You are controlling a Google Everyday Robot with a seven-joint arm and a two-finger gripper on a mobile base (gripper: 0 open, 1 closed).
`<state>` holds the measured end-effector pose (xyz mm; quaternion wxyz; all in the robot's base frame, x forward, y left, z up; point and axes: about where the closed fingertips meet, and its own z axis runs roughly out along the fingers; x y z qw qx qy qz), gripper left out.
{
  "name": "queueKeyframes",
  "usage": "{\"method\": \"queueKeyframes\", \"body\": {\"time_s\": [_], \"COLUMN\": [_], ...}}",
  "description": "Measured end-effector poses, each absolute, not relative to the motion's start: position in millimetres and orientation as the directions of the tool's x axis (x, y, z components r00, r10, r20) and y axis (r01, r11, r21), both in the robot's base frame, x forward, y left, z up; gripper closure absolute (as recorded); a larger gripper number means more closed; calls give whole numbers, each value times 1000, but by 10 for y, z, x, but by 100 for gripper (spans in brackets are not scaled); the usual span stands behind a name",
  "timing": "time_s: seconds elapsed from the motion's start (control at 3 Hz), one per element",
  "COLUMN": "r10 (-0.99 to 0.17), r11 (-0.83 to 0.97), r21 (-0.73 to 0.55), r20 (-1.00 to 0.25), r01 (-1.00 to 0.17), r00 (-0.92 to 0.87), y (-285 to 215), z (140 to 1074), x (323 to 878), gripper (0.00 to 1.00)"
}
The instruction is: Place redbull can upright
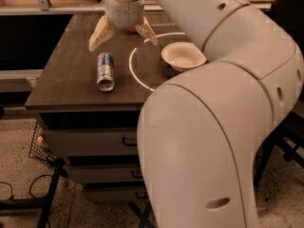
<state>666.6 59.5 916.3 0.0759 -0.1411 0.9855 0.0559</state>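
The redbull can [105,71] lies on its side on the dark wooden tabletop [66,75], silver with blue patches, its shiny end facing the front edge. My gripper [124,36] hangs above the table just behind and to the right of the can, not touching it. Its two cream fingers [100,33] are spread wide apart and hold nothing.
A white bowl [183,57] sits inside a white circle marked on the table, right of the can. A small red object [131,30] peeks out behind the gripper. My large white arm fills the right and the foreground. Drawers [85,141] sit below the tabletop.
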Motion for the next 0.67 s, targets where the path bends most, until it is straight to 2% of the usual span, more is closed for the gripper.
{"method": "queueKeyframes", "body": {"time_s": [0.67], "r10": [-203], "r11": [975], "r21": [75], "r20": [-93], "r01": [-211], "r00": [-975], "y": [857], "z": [8824], "x": [6764], "gripper": [0]}}
